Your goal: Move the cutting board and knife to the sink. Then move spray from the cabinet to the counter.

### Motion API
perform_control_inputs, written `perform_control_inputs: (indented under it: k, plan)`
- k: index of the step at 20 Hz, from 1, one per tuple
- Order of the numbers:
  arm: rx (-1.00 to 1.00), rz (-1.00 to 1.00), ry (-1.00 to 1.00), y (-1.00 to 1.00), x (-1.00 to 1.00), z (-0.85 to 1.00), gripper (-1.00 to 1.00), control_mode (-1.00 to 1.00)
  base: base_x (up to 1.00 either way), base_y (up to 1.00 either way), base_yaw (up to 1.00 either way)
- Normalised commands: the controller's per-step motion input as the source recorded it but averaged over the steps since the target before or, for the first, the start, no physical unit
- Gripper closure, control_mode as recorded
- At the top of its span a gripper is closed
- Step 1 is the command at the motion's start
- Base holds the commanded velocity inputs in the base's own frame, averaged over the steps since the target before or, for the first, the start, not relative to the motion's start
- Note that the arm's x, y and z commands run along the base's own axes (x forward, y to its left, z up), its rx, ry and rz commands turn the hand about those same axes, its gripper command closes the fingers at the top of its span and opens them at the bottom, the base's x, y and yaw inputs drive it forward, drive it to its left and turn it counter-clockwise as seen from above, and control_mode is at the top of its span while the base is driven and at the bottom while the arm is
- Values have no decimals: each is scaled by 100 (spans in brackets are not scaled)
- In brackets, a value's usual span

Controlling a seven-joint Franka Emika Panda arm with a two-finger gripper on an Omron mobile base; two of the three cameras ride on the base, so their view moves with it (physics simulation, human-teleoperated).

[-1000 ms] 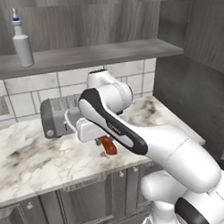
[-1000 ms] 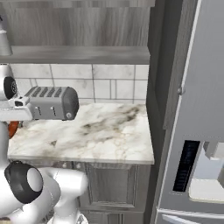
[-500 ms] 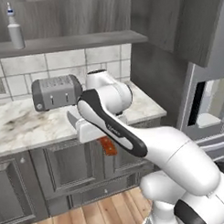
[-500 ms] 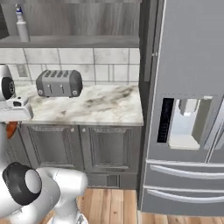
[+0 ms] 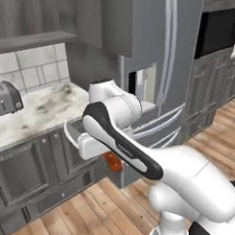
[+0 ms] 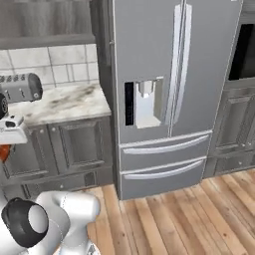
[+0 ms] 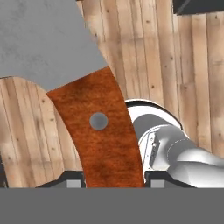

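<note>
My gripper (image 7: pixel 114 181) is shut on the knife (image 7: pixel 103 135), gripping its reddish-brown handle, with the grey blade (image 7: pixel 43 39) spreading toward the top left of the hand view over wooden floor. In the left base view the gripper (image 5: pixel 110 157) hangs in front of the lower cabinets, and the knife handle (image 5: pixel 114 163) pokes out below the white hand. At the left edge of the right base view the handle (image 6: pixel 3 152) shows under the hand. The marble counter (image 5: pixel 37 112) (image 6: pixel 64 102) lies behind. The cutting board, sink and spray are out of view.
A silver toaster (image 5: pixel 3 99) (image 6: pixel 22 87) stands on the counter. A tall steel fridge (image 6: pixel 159 74) (image 5: pixel 156 65) rises right of the counter, with dark panelled cabinets (image 6: pixel 79 144) below the counter. A grey shelf (image 5: pixel 30 42) runs above it. Wooden floor (image 6: pixel 189 219) stretches to the right.
The whole picture has shifted: the base has swung away from the counter, so the toaster and shelf slid left and the fridge came into view. The gripper still holds the knife.
</note>
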Motion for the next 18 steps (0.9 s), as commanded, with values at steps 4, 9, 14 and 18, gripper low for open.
perform_control_inputs:
  k: [4,9,14,18]
  plan:
    - [0,0,0,0,0,0,100,100,-33,0,-90]
    - [0,0,0,0,0,0,100,100,-38,-1,-87]
    - [0,0,0,0,0,0,100,100,-49,-15,-80]
    - [0,0,0,0,0,0,100,100,-78,-36,-65]
